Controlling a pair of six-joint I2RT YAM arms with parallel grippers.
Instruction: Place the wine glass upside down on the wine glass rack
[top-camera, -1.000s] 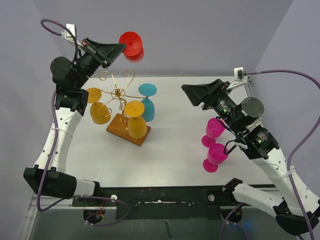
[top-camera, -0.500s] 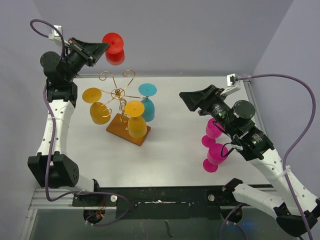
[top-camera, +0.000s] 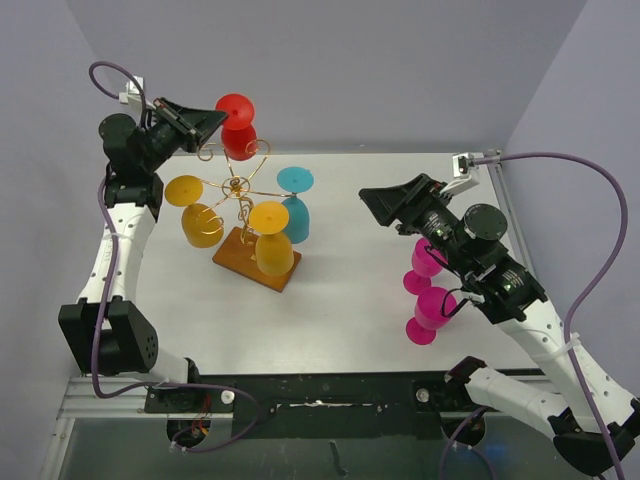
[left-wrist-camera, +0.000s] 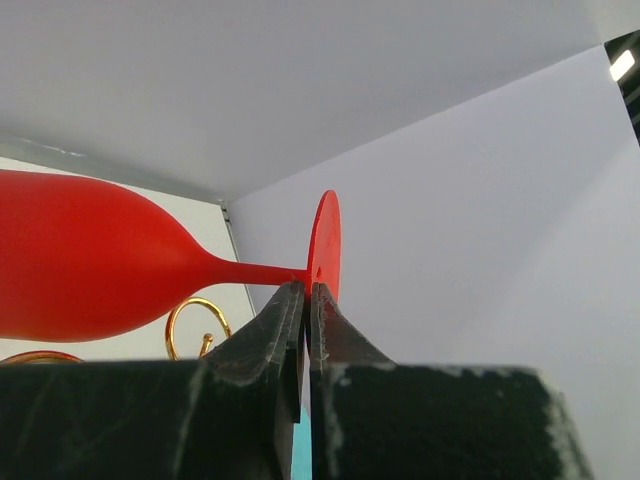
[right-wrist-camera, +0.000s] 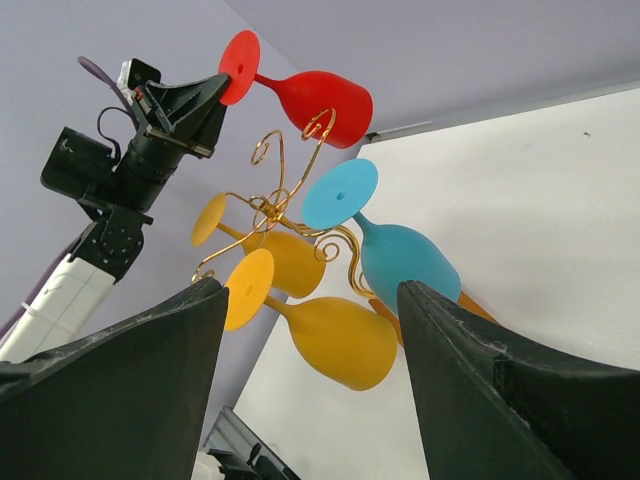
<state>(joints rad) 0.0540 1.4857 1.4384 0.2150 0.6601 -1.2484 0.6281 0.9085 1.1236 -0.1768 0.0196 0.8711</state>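
My left gripper (top-camera: 212, 119) is shut on the edge of a red wine glass's foot. It holds the glass tilted, foot up, over the rear curled arms of the gold wire rack (top-camera: 237, 187). In the left wrist view the jaws (left-wrist-camera: 307, 291) pinch the foot of the red glass (left-wrist-camera: 90, 262), with a gold curl (left-wrist-camera: 195, 318) just below the bowl. The right wrist view shows the red glass (right-wrist-camera: 315, 95) touching or just above a top curl of the rack (right-wrist-camera: 270, 208). My right gripper (top-camera: 385, 201) is open and empty, right of the rack.
Two yellow glasses (top-camera: 203, 225) (top-camera: 273, 250) and a teal glass (top-camera: 296, 212) hang upside down on the rack, above its wooden base (top-camera: 238, 260). Two magenta glasses (top-camera: 430, 258) (top-camera: 433, 310) stand on the table under my right arm.
My left gripper carried the red glass left, then down and back right, onto the rack's rear arms. My right arm shifted slightly down.
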